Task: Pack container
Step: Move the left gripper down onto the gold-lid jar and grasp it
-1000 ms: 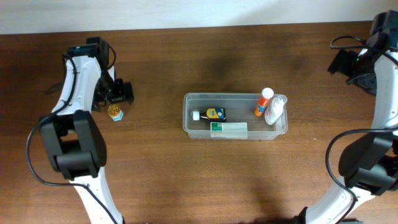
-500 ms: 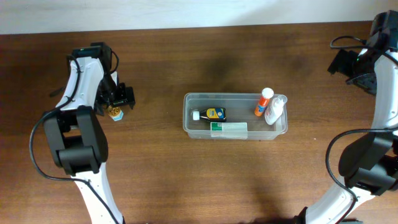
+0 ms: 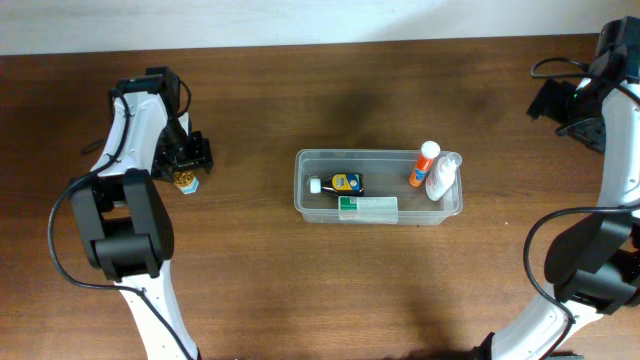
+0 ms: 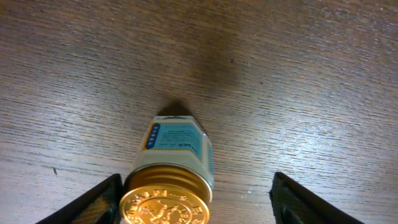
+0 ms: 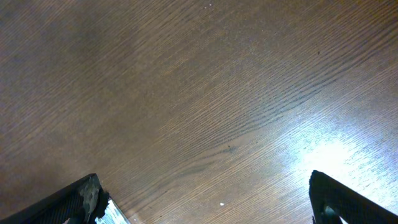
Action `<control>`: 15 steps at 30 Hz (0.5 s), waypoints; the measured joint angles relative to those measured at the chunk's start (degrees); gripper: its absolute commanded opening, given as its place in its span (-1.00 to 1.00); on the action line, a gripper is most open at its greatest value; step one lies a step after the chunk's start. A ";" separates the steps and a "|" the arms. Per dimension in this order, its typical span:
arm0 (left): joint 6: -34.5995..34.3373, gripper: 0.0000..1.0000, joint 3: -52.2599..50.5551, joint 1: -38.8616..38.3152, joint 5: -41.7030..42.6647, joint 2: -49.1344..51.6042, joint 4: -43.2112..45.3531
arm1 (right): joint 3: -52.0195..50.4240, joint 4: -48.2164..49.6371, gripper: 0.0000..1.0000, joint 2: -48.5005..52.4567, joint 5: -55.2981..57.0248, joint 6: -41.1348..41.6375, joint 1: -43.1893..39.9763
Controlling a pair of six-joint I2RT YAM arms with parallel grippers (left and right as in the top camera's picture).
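One gold-lidded jar (image 4: 172, 171), blue-white label (image 4: 178, 140) illegible

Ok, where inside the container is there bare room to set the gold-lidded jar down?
The container has one bare patch: the far middle floor, between the dark bottle and the orange tube, behind the green box. The right end is crowded by that tube and the white bottle.

Gold-lidded jar (image 4: 169, 186) cut off by left wrist view's btm edge; label (image 4: 177, 140) txt unreadable.
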 measured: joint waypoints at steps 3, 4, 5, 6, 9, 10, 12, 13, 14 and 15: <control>0.02 0.48 0.00 0.00 0.00 0.00 0.00 | 0.00 0.00 0.97 0.00 0.00 0.02 0.00; 0.00 0.49 0.00 0.00 0.00 0.00 0.00 | 0.00 0.00 0.97 0.00 0.00 0.02 0.00; 0.00 0.49 0.00 0.00 0.00 0.00 0.00 | 0.00 0.00 0.97 0.00 0.00 0.00 0.00; 0.00 0.50 0.00 0.00 0.00 0.00 0.00 | 0.00 0.00 0.97 0.00 0.00 0.02 0.00; 0.00 0.50 -0.33 0.00 0.00 0.00 0.28 | 0.00 0.00 0.97 0.00 0.00 0.02 0.00; 0.00 0.50 -0.79 0.00 -0.02 0.00 0.61 | 0.00 0.00 0.97 0.00 0.00 0.04 0.00; 0.00 0.50 -1.57 0.00 0.00 0.00 1.11 | 0.00 0.00 0.97 0.00 0.00 0.02 0.00; 0.00 0.50 -2.12 0.00 0.00 0.00 1.51 | 0.00 0.00 0.97 0.00 0.00 0.02 0.00; 0.02 0.50 -2.51 0.00 0.00 0.00 1.70 | 0.00 0.00 0.97 0.00 0.00 0.00 0.00; 0.00 0.50 -3.02 0.00 0.00 0.00 1.92 | 0.00 0.00 0.97 0.00 0.00 0.02 0.00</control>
